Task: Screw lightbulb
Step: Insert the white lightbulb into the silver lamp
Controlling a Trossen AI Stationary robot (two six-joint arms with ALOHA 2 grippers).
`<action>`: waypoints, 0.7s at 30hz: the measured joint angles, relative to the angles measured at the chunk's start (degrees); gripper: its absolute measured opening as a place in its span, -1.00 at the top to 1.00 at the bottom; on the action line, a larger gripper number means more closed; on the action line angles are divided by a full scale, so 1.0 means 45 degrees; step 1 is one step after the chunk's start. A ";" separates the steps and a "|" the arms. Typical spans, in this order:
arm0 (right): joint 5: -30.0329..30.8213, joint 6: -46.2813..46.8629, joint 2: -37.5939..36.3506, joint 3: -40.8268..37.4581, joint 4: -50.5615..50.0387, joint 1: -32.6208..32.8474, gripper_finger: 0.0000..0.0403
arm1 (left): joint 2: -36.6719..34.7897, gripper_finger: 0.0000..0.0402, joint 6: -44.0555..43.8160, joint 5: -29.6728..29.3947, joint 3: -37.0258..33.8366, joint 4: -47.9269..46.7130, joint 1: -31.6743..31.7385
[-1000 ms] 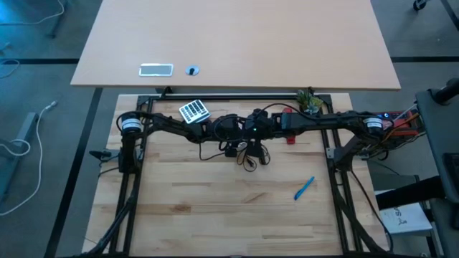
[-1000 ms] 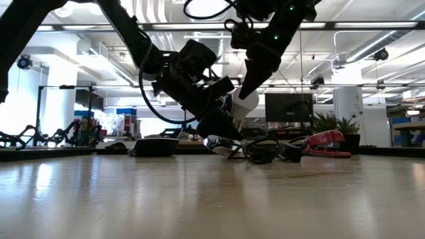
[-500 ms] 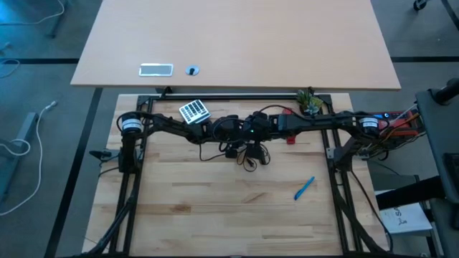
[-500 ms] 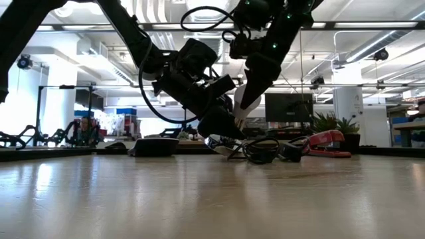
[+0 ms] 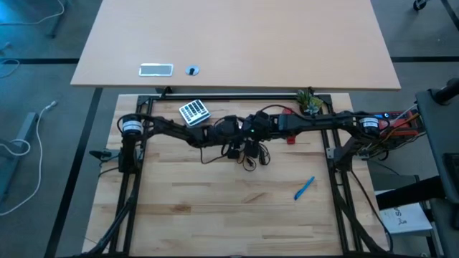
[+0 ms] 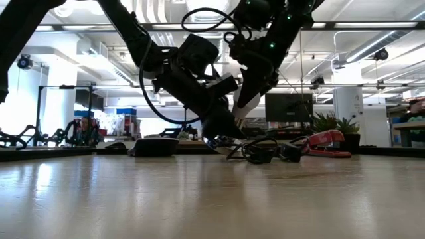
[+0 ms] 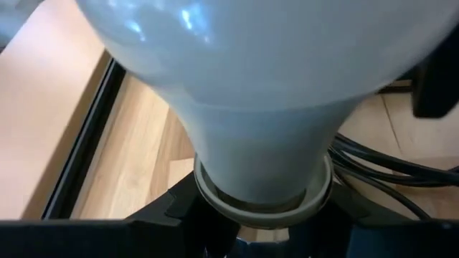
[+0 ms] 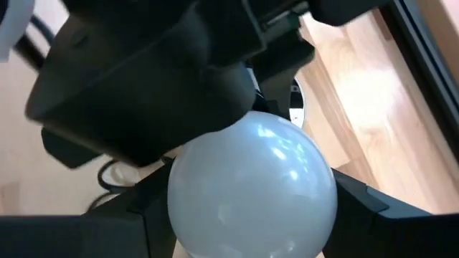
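Observation:
The whitish frosted lightbulb (image 8: 251,190) sits between the fingers of my right gripper (image 5: 248,134), just above the middle of the table. It also fills the left wrist view (image 7: 265,86). Its narrow end sits in a pale ring (image 7: 262,206), the rim of the socket, which lies between the fingers of my left gripper (image 5: 234,136). In the low view my left gripper (image 6: 222,129) slants down to the silver socket (image 6: 221,141) just above the table, and only a strip of the bulb (image 6: 240,106) shows behind it. My left gripper is shut on the socket, one dark finger (image 7: 172,211) on each side of it. The bulb and the picture's lower edge hide the place of contact. The fingers slant down from the table's left. The socket's rim (image 7: 315,197) faces the bulb. My right gripper pinches the bulb's round globe (image 8: 176,208) at its widest part between its two fingers (image 8: 143,211). The fingers slant down from the table's right. The bulb is clear of the table, and its narrow end points into the socket held by my left gripper.
The socket's black cord (image 5: 251,159) lies coiled on the table under the grippers. A red stapler (image 6: 325,143) lies to the right, and a small plant (image 5: 310,102) stands at the far right. A white calculator (image 5: 193,111) is at the far left, and a blue pen (image 5: 304,188) nearer the front right.
My right gripper has turned a little and moved a little down, closer to my left gripper. The bulb's globe, plain in the low view a second ago, is now mostly hidden behind my left gripper.

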 joint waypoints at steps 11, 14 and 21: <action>0.0401 0.2688 -0.0067 -0.1019 0.1560 0.0000 -0.18 | -0.0047 0.21 -0.0601 -0.1527 -0.0039 0.0138 -0.0132; 0.0326 0.3821 -0.0081 -0.1224 0.1717 -0.0042 -0.18 | -0.0063 0.21 -0.0598 -0.1718 -0.0049 0.0144 -0.0199; 0.0224 0.4362 -0.0163 -0.1295 0.1890 -0.0073 -0.24 | -0.0088 0.21 -0.0335 -0.2171 -0.0053 0.0057 -0.0266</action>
